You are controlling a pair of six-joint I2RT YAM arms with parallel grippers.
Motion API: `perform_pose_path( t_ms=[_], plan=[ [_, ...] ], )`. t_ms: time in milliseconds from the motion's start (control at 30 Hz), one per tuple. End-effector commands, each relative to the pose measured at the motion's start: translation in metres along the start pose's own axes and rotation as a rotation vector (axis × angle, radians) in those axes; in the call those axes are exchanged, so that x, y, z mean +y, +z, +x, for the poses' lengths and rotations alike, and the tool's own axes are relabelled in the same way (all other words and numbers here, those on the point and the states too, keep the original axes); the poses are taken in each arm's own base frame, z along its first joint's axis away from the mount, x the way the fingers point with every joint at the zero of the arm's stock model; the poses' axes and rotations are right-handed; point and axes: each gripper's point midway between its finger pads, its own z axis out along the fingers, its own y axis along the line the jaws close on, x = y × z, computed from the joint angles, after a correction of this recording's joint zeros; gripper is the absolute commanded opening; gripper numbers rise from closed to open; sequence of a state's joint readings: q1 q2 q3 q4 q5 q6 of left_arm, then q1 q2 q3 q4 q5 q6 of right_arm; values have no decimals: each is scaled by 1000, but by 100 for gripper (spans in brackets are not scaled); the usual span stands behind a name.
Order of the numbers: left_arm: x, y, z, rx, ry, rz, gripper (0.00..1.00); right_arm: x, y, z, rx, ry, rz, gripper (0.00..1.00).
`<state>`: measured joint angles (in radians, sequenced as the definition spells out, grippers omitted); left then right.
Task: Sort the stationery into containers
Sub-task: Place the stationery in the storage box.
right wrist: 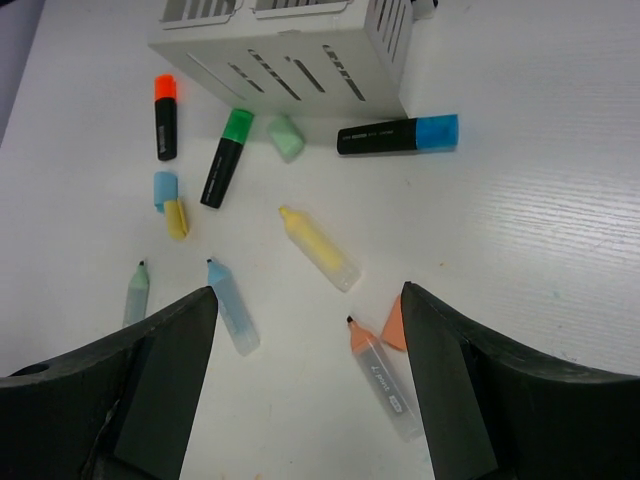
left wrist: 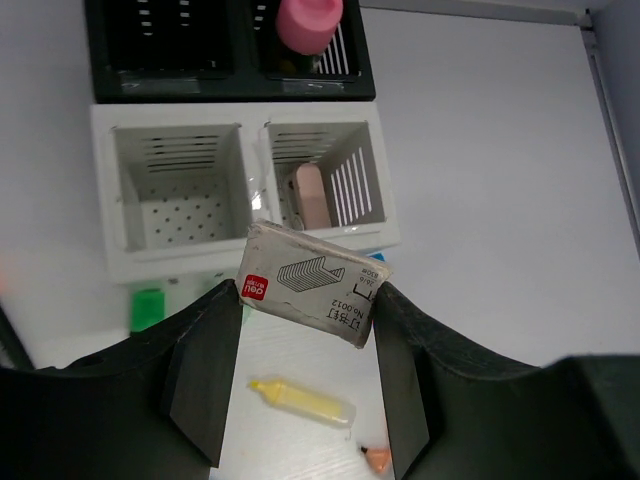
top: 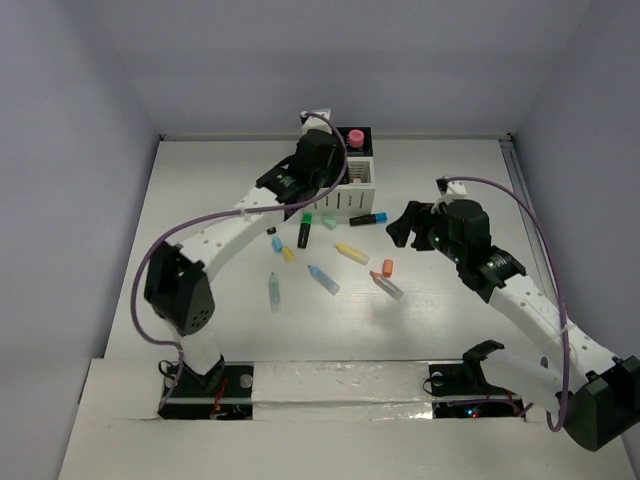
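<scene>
1. We see the left gripper [left wrist: 305, 300] closed on a small box [left wrist: 315, 283]. Its two fingers press the box's left and right ends, and the box sits tilted between them.
2. The box is grey with a red mark and a drawing of staples on its label. It hangs above the front edge of the organizer [left wrist: 180, 255], over the right-hand white compartment.
3. That white compartment holds a pink eraser [left wrist: 312, 195] standing on end. The white compartment beside it shows only its dotted floor.
4. Behind them, the right-hand black compartment holds a pink highlighter [left wrist: 310, 22].
5. The right gripper [right wrist: 308, 295] is spread wide with nothing between its fingers. It hovers over the table [top: 200, 200] in front of the organizer.
6. Loose on the table near the organizer's wall lie an orange-capped marker [right wrist: 165, 118], a green-capped marker [right wrist: 228, 155], a green eraser [right wrist: 287, 137] and a blue-capped marker [right wrist: 400, 134].
7. Nearer the arms lie a blue eraser [right wrist: 165, 187] touching a yellow eraser [right wrist: 176, 218], a yellow highlighter [right wrist: 320, 248], a blue highlighter [right wrist: 232, 305], a pale green highlighter [right wrist: 137, 295], and an orange highlighter [right wrist: 380, 375] just beside an orange eraser [right wrist: 395, 325].
</scene>
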<state>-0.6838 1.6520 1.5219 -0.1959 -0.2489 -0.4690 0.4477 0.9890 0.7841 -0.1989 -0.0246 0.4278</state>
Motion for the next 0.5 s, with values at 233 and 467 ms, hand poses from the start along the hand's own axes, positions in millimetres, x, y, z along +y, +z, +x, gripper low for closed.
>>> perform_pose_path(
  t_ms=[233, 467],
  plan=[
    [-47, 68, -10, 12, 105, 65, 26, 4, -13, -4, -38, 15, -10, 80],
    [-56, 95, 7, 41, 133, 46, 29, 1, -15, 1, -31, 14, -6, 80]
  ],
)
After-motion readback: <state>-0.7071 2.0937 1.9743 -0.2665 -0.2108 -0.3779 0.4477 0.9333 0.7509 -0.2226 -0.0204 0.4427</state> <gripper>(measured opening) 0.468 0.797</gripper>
